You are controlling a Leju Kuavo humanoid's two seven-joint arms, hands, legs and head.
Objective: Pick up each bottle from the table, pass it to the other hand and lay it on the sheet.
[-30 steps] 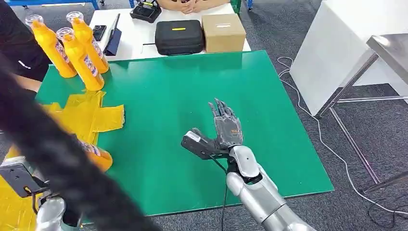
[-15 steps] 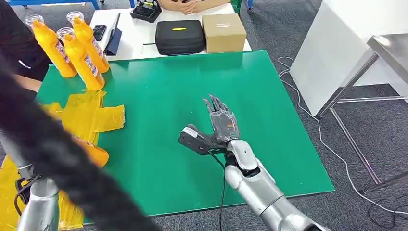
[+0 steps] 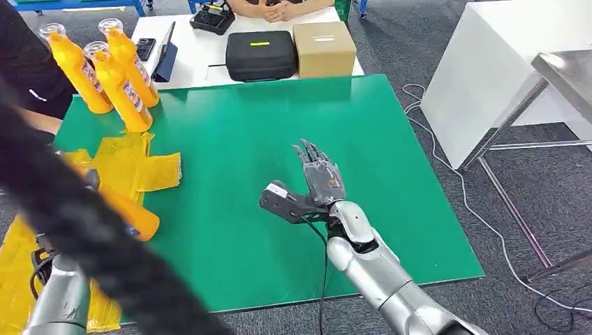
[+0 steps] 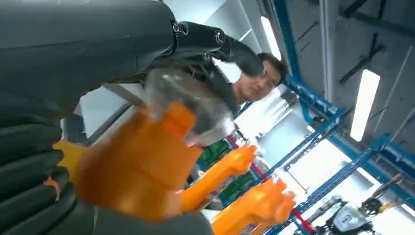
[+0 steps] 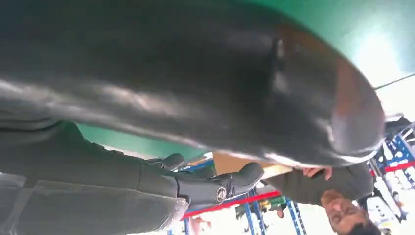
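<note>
Orange bottle (image 4: 142,166) with a clear cap sits gripped in the left hand (image 4: 58,73), whose thumb and dark fingers wrap its body in the left wrist view. In the head view that bottle (image 3: 132,220) lies tilted at about 9 o'clock of the green mat (image 3: 279,153), over the edge of the yellow sheet (image 3: 129,164), partly hidden behind a thick black blurred band crossing the lower left. The silver left arm (image 3: 59,300) rises from 7 o'clock.

Three more orange bottles (image 3: 112,73) stand upright in a tight cluster at 11 o'clock of the mat, well apart from the held one.

The right hand (image 3: 317,185) hovers near the mat's centre, palm down, fingers spread and straight toward 12 o'clock, thumb stretched toward 9 o'clock, holding nothing.

Beyond the mat at 12 o'clock, a black zip case (image 3: 260,54) stands just beside a brown cardboard box (image 3: 324,47) on a white table (image 3: 188,49). A person's clasped hands (image 3: 279,8) rest at its far edge.
</note>
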